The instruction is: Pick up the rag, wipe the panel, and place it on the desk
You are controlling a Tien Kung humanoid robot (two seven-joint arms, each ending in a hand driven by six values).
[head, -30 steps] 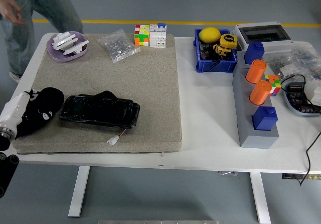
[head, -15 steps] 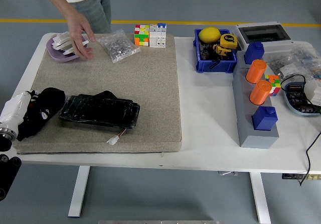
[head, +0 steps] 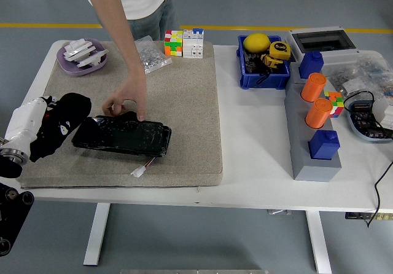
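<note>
Panel (head: 121, 136): black, glossy, wrinkled film-like skin with highlights
Rag (head: 61, 126): black cloth, matt, soft folds
Mat (head: 184, 120): beige, coarse, felt-like, matt
Table (head: 258, 163): white, smooth, faint sheen
Bin (head: 264, 77): blue plastic, smooth
Cylinders (head: 314, 87): orange plastic, satin
Bag (head: 150, 56): clear crinkled plastic, shiny
Dish (head: 77, 68): lilac plastic, smooth

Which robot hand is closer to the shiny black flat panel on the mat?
Left. The robot's left hand, in a black rag, sits right beside the shiny black flat panel's left end. The right hand is out of view. A person's hand rests on the panel's far edge.
</note>
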